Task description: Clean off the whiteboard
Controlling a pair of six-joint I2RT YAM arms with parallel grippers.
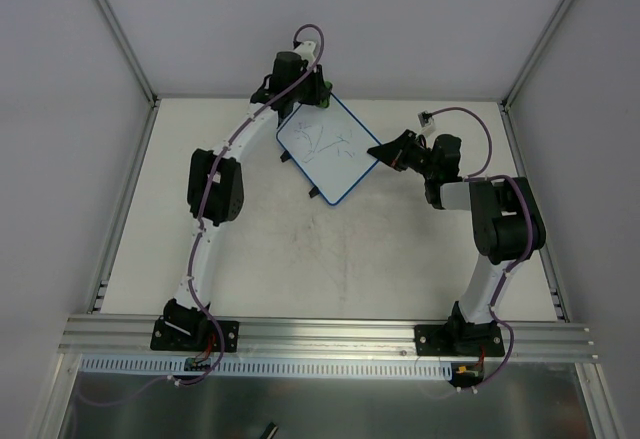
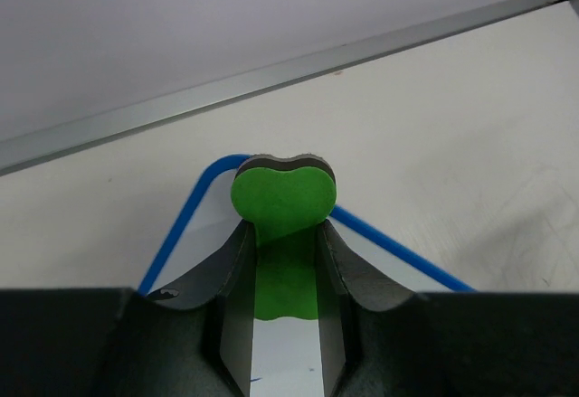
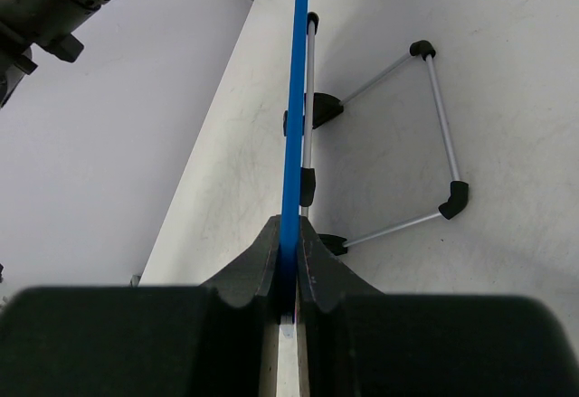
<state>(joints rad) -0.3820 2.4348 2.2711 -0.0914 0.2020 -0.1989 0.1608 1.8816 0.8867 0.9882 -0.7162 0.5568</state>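
- Toward 12 o'clock on the table [image 1: 250, 259], top view: the scribbled whiteboard [image 1: 328, 149] sits with its long axis running 11 to 5 o'clock. The right gripper [image 1: 385, 151] is at its 3 o'clock corner and the left gripper [image 1: 300, 84] at its 12 o'clock corner.
- Left wrist: the fingers clamp a green eraser [image 2: 282, 200] over the board's blue corner.
- Right wrist: the fingers pinch the thin blue rim, with a wire stand [image 3: 434, 126] beside it. The board looks stiff, light and slick, so the rim seems the best place to hold it.
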